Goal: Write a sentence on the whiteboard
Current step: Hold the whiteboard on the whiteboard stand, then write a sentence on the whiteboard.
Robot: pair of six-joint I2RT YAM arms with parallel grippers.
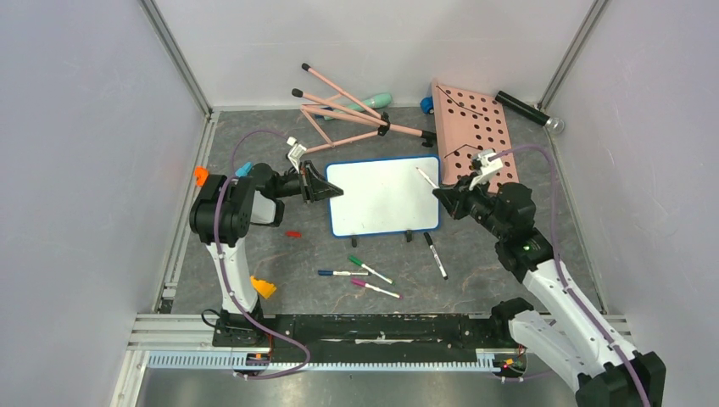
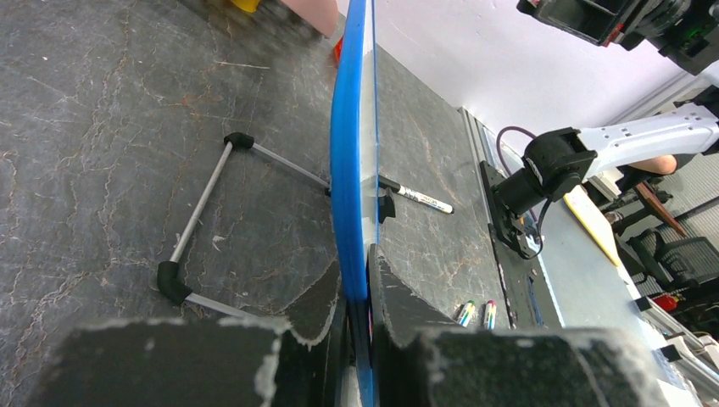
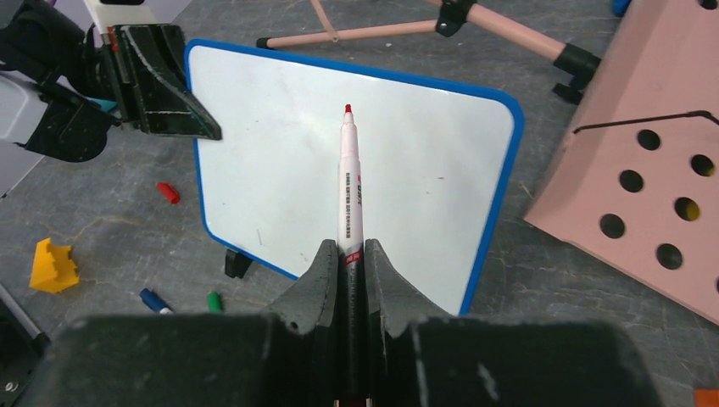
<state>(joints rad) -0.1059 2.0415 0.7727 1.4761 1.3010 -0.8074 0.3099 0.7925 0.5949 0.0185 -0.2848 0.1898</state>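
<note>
We see the left end effector [image 2: 356, 280] clamped on the whiteboard [image 1: 381, 199] edge; the right end effector [image 3: 349, 254] grips 1 red-tipped marker [image 3: 349, 170], tip above the whiteboard

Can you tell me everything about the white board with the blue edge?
The whiteboard is a small rectangle with a glossy white face, a blue rim, rounded corners and little black feet. Nothing is written on it yet. It sits on the grey table, seemingly propped at a tilt. The left gripper has its jaws shut on the left edge. The right gripper holds a red-tipped marker pointing at the face; whether the tip touches is unclear.
</note>
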